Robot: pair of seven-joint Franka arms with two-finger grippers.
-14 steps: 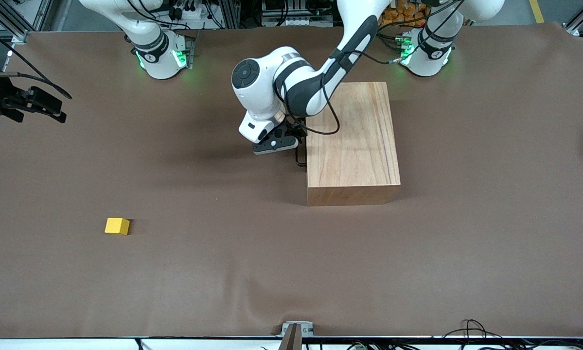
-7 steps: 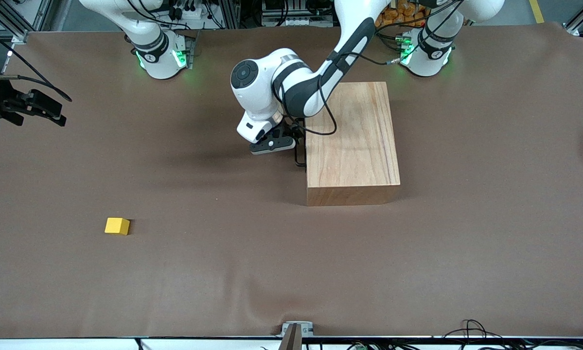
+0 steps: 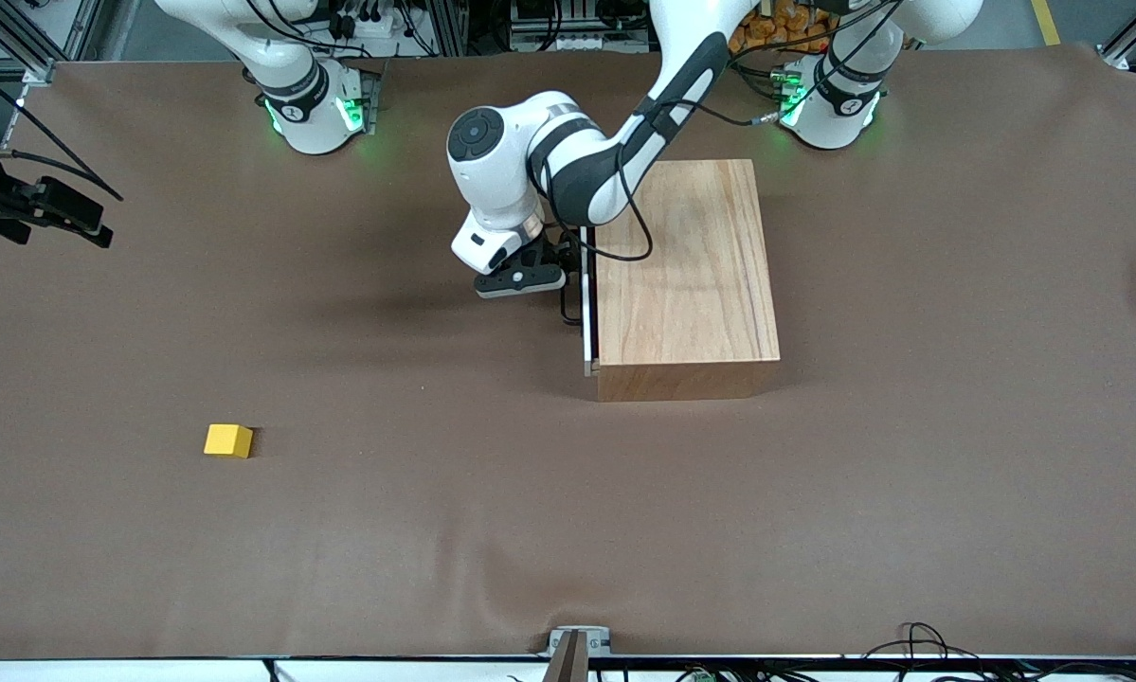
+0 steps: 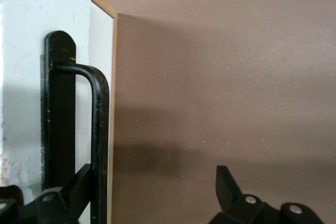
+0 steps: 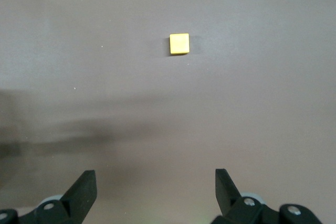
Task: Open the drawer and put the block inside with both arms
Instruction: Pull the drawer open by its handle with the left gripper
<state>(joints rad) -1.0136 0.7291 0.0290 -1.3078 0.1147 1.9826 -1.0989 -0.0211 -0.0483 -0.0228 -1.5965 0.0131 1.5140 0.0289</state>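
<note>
- Showing one bench [image 3: 814, 530] covered in brown cloth, carrying one wooden box [image 3: 686, 275], one yellow block [image 3: 227, 440] and two white arms.
- Sitting toward the left arm's end of the bench: the wooden box, plain-topped, with one drawer [image 3: 587, 294] standing out a thin sliver from the box's side that faces the right arm's end, its white-edged front panel showing as a narrow strip.
- Carrying one black wire handle [image 4: 97, 129] on that white panel, seen close in the left wrist view.
- Reaching from its base across the box: the left arm, with the left gripper [image 3: 553, 270] low at the drawer front, just beside the handle.
- Standing wide apart: the two fingers [image 4: 79, 192] of the left gripper, one of them touching or nearly touching the handle bar, the other out over bare cloth; not clamped on the handle.
- Lying alone on the cloth: the block, well apart from the box, nearer to the front camera than the box and toward the right arm's end of the bench.
- Hanging in the air over the edge of the bench at the right arm's end: the right gripper [image 3: 51, 213], waiting.
- Spreading wide with nothing between them: the two fingers [image 5: 81, 190] of the right gripper, with the block [image 5: 179, 43] in that wrist view, well apart from them.
</note>
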